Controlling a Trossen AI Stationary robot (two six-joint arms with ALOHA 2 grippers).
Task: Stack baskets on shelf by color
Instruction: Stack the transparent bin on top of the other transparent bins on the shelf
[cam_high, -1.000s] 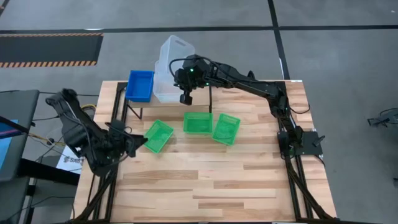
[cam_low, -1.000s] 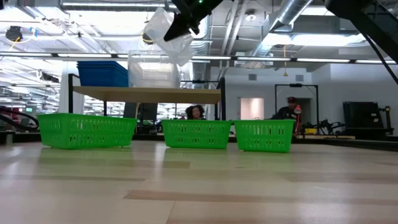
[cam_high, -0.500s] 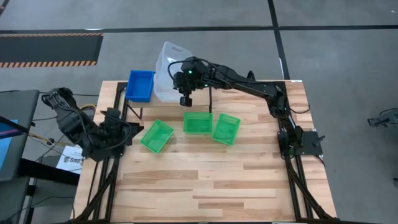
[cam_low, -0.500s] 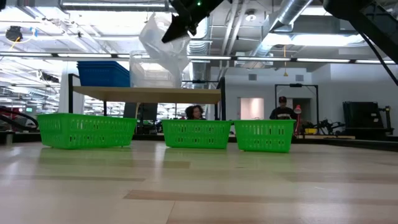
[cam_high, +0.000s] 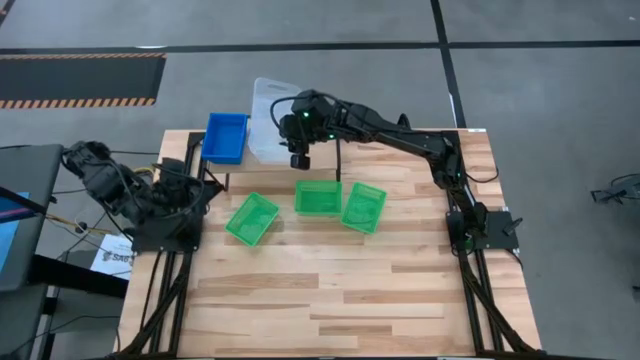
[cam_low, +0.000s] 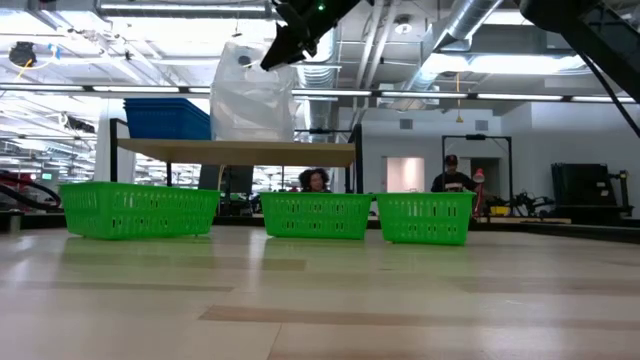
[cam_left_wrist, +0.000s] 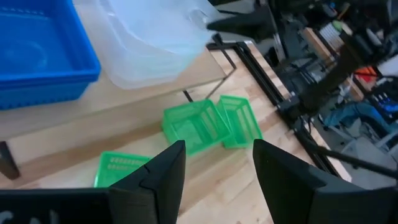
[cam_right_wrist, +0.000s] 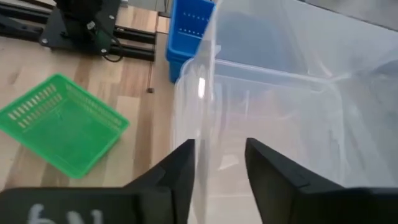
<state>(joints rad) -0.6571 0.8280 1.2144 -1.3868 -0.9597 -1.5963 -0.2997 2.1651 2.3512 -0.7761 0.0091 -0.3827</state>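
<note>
The shelf (cam_low: 235, 150) stands at the table's far left. It carries a stack of blue baskets (cam_high: 224, 137) and clear baskets (cam_high: 262, 148). My right gripper (cam_high: 299, 128) is above the shelf, opening at a clear basket (cam_low: 250, 95) that is tipped steeply over the clear ones. Three green baskets (cam_high: 253, 218), (cam_high: 318, 198), (cam_high: 363, 207) sit upright on the table in front of the shelf. My left gripper (cam_left_wrist: 217, 180) is open and empty at the table's left edge. My right gripper is part open around one wall of the clear basket at its rim (cam_right_wrist: 200, 134), with one finger (cam_right_wrist: 183, 168) outside and the other (cam_right_wrist: 267, 168) inside. The fingers come from above, slanting down. The basket is steeply tilted below them, its lower end down at the clear baskets on the shelf.
The left arm's base (cam_high: 160, 225) and black frame rails (cam_high: 185, 160) lie beside the shelf. The right arm (cam_high: 400, 135) reaches across the table's far side. The near half of the slatted table (cam_high: 330, 300) is bare wood. People stand in the room beyond (cam_low: 315, 180).
My right gripper has started to open, and the clear basket has settled onto the clear baskets on the shelf. My left arm has drawn back toward the table's left edge.
</note>
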